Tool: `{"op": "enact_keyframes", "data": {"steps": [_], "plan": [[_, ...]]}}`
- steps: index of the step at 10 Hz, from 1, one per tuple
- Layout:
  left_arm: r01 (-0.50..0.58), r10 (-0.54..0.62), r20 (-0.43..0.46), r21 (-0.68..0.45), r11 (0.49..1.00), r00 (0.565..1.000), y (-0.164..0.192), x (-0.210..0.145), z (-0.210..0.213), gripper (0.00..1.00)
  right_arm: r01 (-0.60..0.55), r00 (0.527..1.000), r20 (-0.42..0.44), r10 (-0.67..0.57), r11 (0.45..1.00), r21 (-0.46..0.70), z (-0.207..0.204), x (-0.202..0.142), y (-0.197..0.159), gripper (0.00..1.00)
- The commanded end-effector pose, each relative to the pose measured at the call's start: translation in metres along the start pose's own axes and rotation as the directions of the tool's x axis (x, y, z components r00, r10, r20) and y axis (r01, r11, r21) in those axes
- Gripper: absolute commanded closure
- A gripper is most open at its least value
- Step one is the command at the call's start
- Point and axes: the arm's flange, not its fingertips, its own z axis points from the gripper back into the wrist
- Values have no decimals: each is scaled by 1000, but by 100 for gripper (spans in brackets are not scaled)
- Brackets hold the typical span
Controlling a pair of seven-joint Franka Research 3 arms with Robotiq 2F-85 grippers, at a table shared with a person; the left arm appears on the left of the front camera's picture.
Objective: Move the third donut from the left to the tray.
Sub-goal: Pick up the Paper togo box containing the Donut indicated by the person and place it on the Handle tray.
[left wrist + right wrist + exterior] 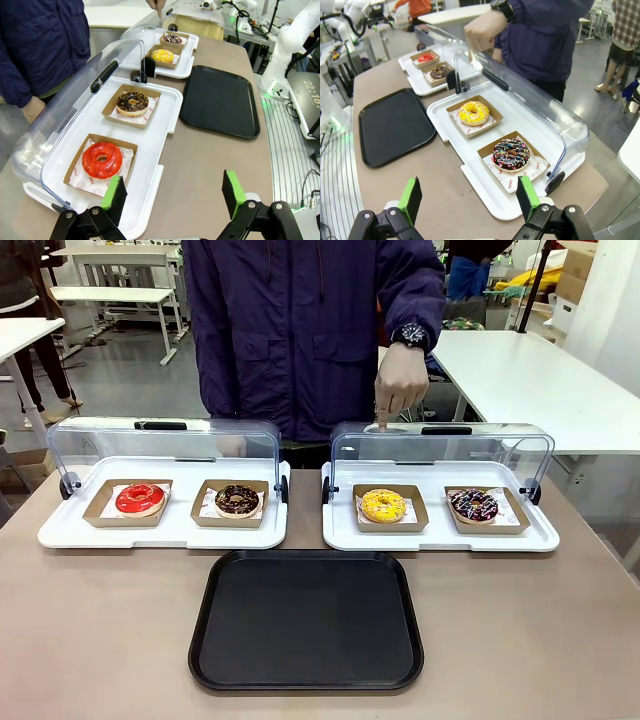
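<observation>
Icing on the yellow donut point(479, 116) looks soft; I'd pinch its light cardboard boat point(494, 119); left fingers point(114, 193) and right fingers point(411, 198) gape wide.

Grey floor point(130, 375) behind — a white table point(525, 370) at right, white benches point(110, 295) far left — evenly lit.

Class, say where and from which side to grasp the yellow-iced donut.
Probably across the outer sides of the yellow donut, coming from above: it lies flat in a shallow cardboard tray, and the raised clear lid blocks the far side.
</observation>
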Motion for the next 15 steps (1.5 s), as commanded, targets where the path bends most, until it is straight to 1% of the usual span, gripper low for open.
{"op": "enact_keyframes", "data": {"steps": [1, 13, 14, 15], "plan": [[-2, 2, -5, 0, 1000, 1000, -2, 2, 1, 0, -20, 999, 27, 20, 1000, -3, -2, 0, -1, 0], [-2, 2, -5, 0, 1000, 1000, -2, 2, 1, 0, -20, 999, 27, 20, 1000, -3, -2, 0, -1, 0], [-2, 2, -5, 0, 1000, 1000, -2, 2, 1, 0, 0, 1000, 0, 0, 1000, 0, 0, 0, 0, 0], [-2, 2, -5, 0, 1000, 1000, -2, 2, 1, 0, -31, 998, -45, 33, 999, 29, -15, 24, -1, 0]]}}
